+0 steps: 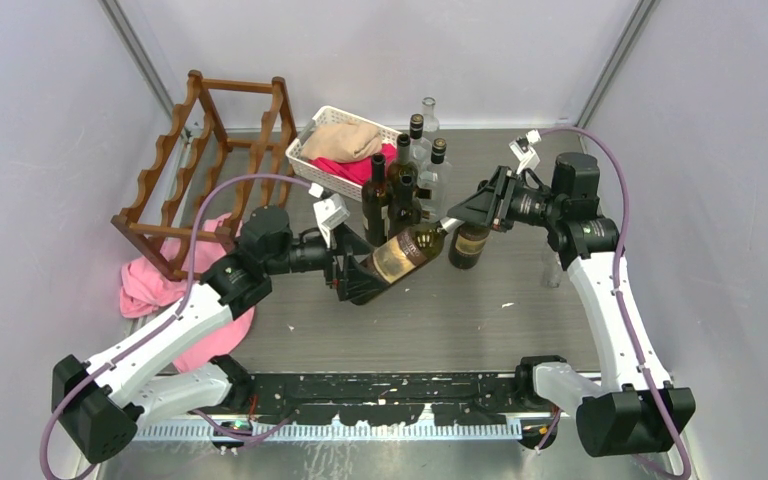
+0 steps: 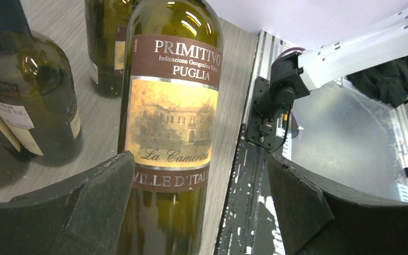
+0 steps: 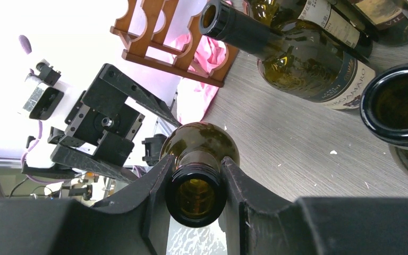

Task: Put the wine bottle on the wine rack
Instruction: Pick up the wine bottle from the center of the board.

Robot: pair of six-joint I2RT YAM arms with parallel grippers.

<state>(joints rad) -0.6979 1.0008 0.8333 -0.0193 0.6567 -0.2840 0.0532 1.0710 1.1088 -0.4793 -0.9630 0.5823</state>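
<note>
White arm shells (image 1: 160, 340), black joints (image 1: 265, 235) and bases (image 1: 95, 420), trailing purple cables (image 1: 245, 179).

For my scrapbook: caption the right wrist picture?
The right pincer grips the wine bottle by its neck, wine rack behind.

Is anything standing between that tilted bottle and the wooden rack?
Only the robot's own left arm, whose open tool straddles the base of the wine bottle, lies between it and the wine rack. A pink cloth lies at the rack's foot.

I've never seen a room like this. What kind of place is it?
Probably a robot test booth in a lab: a left arm and a right arm bolted at a table, plain walls close around, and a wine bottle and wooden rack for practice.
</note>
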